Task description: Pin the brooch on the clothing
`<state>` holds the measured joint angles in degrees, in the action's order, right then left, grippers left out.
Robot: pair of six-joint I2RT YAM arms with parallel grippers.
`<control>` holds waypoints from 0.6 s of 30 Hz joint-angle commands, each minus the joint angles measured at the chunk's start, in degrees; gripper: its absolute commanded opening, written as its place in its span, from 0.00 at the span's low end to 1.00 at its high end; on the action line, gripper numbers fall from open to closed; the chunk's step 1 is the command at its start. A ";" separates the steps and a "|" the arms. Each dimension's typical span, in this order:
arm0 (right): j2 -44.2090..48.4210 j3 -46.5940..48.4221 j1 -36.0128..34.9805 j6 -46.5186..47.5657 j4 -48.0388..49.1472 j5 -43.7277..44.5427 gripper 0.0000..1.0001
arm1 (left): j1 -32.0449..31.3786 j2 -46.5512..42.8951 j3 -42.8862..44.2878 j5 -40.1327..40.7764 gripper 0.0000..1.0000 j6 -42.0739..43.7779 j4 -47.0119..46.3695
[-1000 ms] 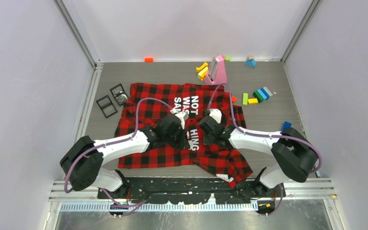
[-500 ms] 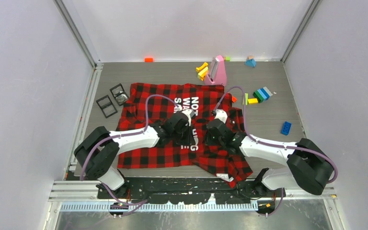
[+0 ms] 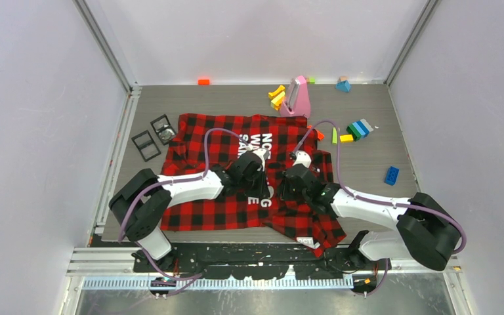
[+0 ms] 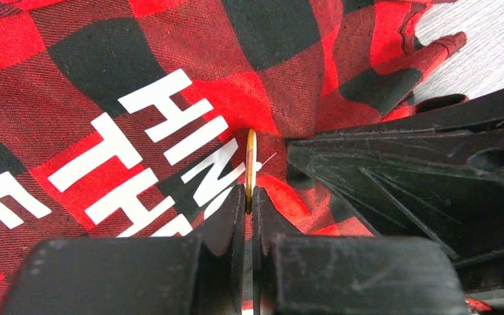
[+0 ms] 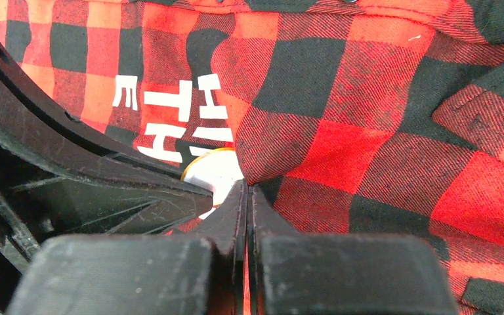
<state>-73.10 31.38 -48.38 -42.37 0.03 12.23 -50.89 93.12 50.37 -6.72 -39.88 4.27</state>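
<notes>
Left jaws pinch a thin gold-rimmed brooch (image 4: pixel 250 164) edge-on. Right jaws, pressed together, nip a fold of the red-and-black checked flannel shirt (image 5: pixel 367 98) — just beside it.

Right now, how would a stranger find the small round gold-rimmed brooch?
Start at the big red-and-black checked flannel shirt spread on the grey table. Beside its white lettering, the left gripper pinches the brooch: the only gold-edged white disc there.

The clothing (image 4: pixel 72 72) is matt woven cloth with a fine twill rib (plainest at the right of the right wrist view). Its white lettering (image 4: pixel 151 111) looks flat and smooth. The brooch (image 4: pixel 251 164) has a shiny gold metal rim. The left tool (image 4: pixel 250 197) and right tool (image 5: pixel 247 190) are matt black plastic, finely scratched. The desk (image 3: pixel 236 102) shows grey wood grain.
</notes>
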 commanded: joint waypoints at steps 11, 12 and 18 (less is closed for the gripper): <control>2.03 -1.00 -0.23 0.10 4.08 -2.33 0.01 | -0.17 2.07 3.34 1.19 0.00 0.88 -3.14; 2.03 -0.97 -0.23 0.14 4.00 -2.31 0.01 | -0.17 2.14 3.33 1.20 0.00 0.74 -3.44; 1.23 -1.26 -0.23 -0.03 3.75 -3.16 0.01 | -0.17 2.68 3.31 0.84 0.00 -0.19 -4.78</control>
<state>-73.10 30.28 -48.36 -42.35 0.86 10.09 -50.89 95.37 51.64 -6.59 -39.94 3.40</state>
